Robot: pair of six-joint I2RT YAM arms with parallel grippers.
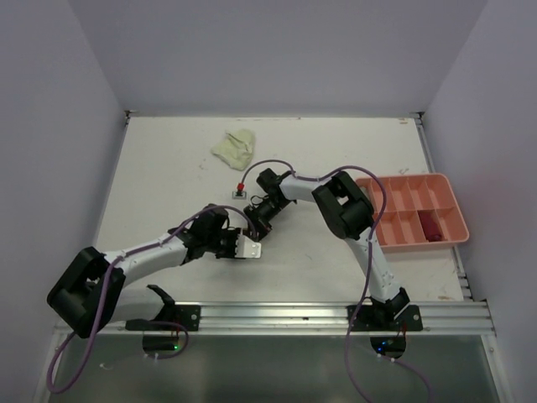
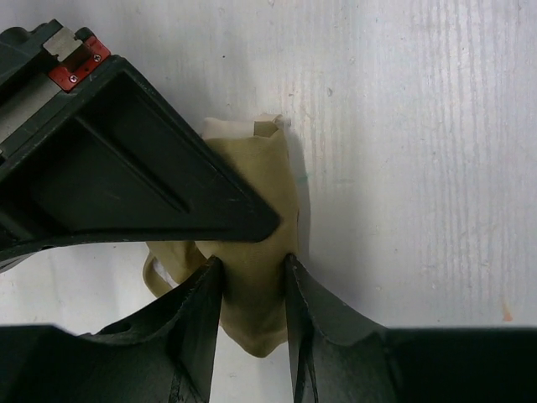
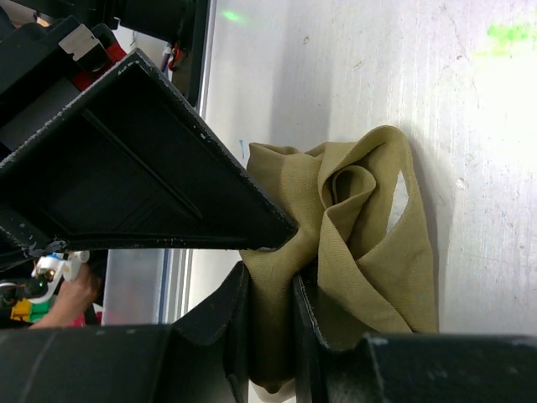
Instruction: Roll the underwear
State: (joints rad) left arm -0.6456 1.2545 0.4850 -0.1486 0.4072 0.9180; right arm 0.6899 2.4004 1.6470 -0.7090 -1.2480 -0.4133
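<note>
1. White tabletop (image 1: 168, 185), scuffed and faintly streaked, carries the olive-tan underwear (image 3: 361, 243) a little left of its middle, toward the near side. From overhead the piece is hidden under the two grippers.
2. The cloth lies bunched on the surface in a loose, crumpled bundle, its folds curling in on one another.
3. The left gripper (image 2: 250, 262) pinches a narrow band at one end of the cloth. Both fingers (image 2: 201, 311) press against the fabric, which fills the gap between them.
4. The right gripper (image 3: 269, 275) meets it from the opposite side, its fingers (image 3: 226, 327) clamped on a hanging fold of the same garment. The two grippers sit nose to nose, just beside each other.
5. The small red-topped object (image 1: 240, 189) just beyond the fingers is the right gripper's camera with its cable plug.
6. The pale yellow-green underwear (image 1: 233, 148) lies crumpled nearer the far edge, well apart from the arms.
7. A salmon-pink tray (image 1: 403, 180) with compartments sits at the right side of the table. The dark red underwear (image 1: 431, 227) lies in a near-row compartment toward the tray's right end.
8. Plain pale walls (image 1: 277, 50) close the table in on three sides.
9. A metal rail (image 1: 277, 315) runs along the near edge and carries both arm bases.
</note>
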